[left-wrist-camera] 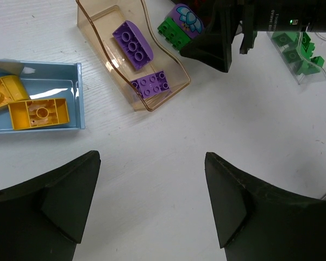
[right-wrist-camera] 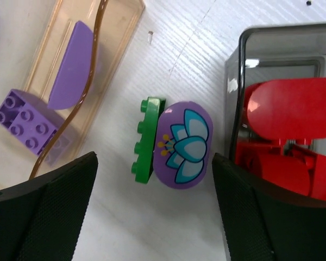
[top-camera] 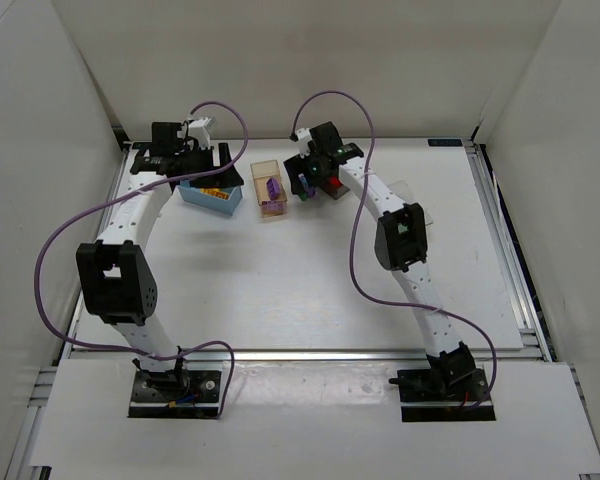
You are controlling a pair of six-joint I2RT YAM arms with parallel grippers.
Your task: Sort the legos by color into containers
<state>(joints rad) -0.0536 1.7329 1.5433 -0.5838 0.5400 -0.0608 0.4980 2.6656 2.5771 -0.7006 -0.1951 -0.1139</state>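
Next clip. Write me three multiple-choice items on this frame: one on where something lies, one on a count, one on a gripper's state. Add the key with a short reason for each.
1. Where is the green-and-purple clump?
A. On the table, between the tan bin and the dark grey bin
B. Inside the tan bin
C. Inside the dark grey bin

2. How many purple bricks lie in the tan bin?
A. None
B. Two
C. Five

3. The right gripper is:
A. shut on the clump
B. shut on nothing
C. open, clear of the clump

Key:
1 A: the right wrist view shows it on bare table with a bin on each side.
2 B: the left wrist view shows exactly two.
3 C: its fingers stand wide apart and do not touch the clump.
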